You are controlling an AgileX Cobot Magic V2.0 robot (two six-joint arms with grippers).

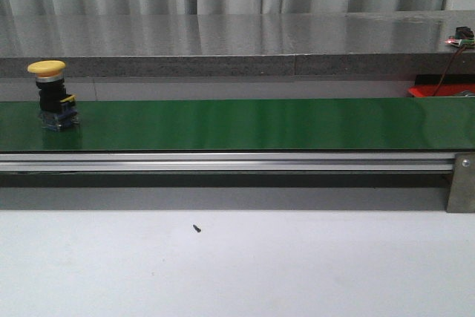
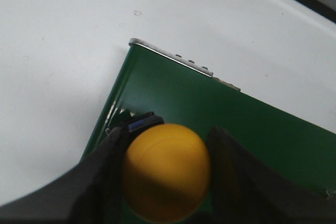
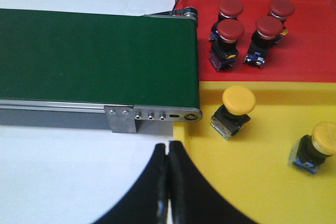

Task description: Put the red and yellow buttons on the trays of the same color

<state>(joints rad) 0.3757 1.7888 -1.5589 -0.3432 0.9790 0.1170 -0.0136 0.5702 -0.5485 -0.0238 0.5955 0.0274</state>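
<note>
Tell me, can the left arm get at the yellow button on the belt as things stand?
Yes. In the left wrist view the yellow button sits between the left gripper fingers, which are closed on its cap.

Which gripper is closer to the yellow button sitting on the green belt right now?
Left. The left gripper has its fingers on either side of the yellow button on the belt. The right gripper hangs by the trays, past the belt's other end.
</note>
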